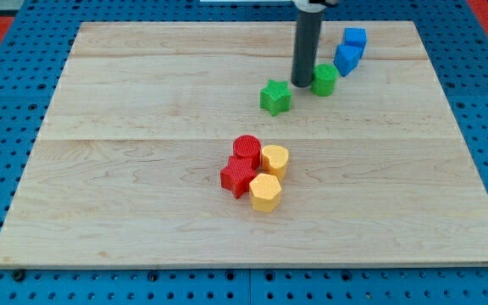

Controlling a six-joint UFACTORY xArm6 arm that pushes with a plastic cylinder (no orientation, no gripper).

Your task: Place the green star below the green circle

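The green star (pixel 275 97) lies on the wooden board (pixel 142 169) above the middle. The green circle (pixel 324 80) lies up and to the right of it, a short gap apart. My tip (pixel 302 84) stands between the two, just left of the green circle and just up-right of the green star. Whether it touches either cannot be told.
Two blue blocks (pixel 347 59) (pixel 355 37) sit up-right of the green circle, the nearer one close against it. A cluster lies below the middle: a red circle (pixel 246 148), a red star (pixel 239 177), a yellow heart and a yellow hexagon (pixel 274 159) (pixel 265 192).
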